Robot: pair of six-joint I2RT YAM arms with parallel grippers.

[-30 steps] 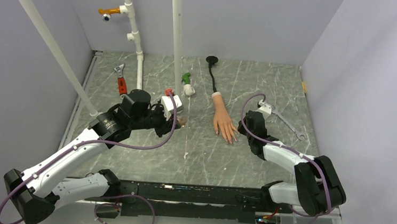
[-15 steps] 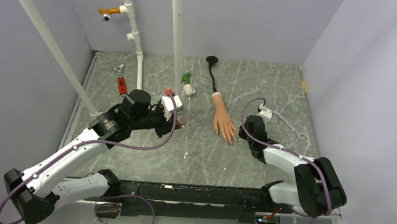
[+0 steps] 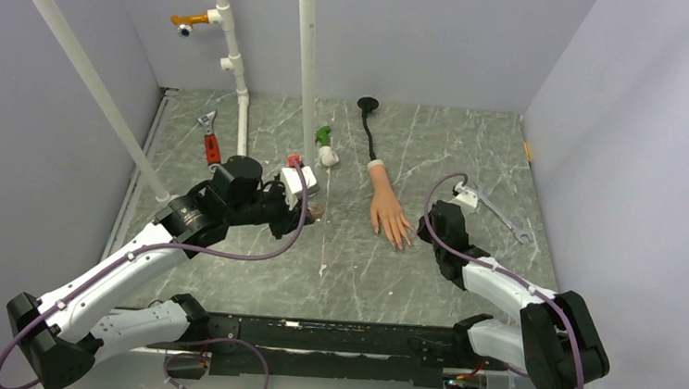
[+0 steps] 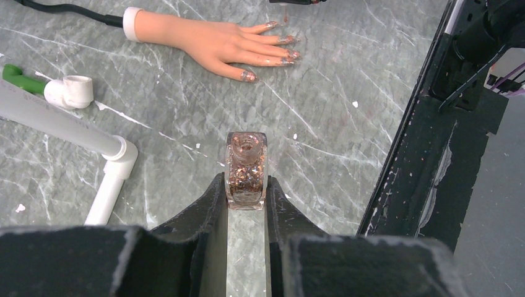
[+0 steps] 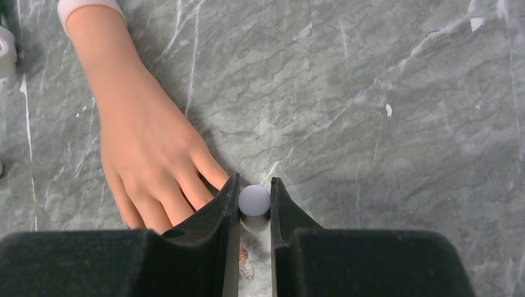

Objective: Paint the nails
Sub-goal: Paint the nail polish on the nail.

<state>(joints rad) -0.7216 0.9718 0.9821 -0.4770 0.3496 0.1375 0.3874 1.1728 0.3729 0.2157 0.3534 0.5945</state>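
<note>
The peach mannequin hand [image 3: 384, 209] lies palm down mid-table, its black stem running to the back. Its nails [image 4: 282, 52] show glittery copper polish in the left wrist view; no nail shows clearly in the right wrist view. My left gripper [image 3: 313, 212] is shut on an open clear bottle [image 4: 246, 166] of copper glitter polish, left of the hand. My right gripper [image 5: 254, 201] is shut on the white cap [image 5: 254, 200], right at the hand's [image 5: 148, 142] fingertips. The brush under the cap shows copper glitter. The right gripper [image 3: 425, 229] sits at the hand's right side.
White PVC pipes [image 3: 307, 61] rise at the back left, one lying near the bottle [image 4: 108, 161]. A green-handled piece [image 3: 324, 142], a red-handled wrench [image 3: 210, 142] and a silver wrench [image 3: 497, 211] lie on the grey marble table. A black rail [image 4: 433, 148] runs along the near edge.
My right arm has shifted slightly, its wrist moving a little to the right and its elbow swinging near and right. The left arm and bottle have not moved.
</note>
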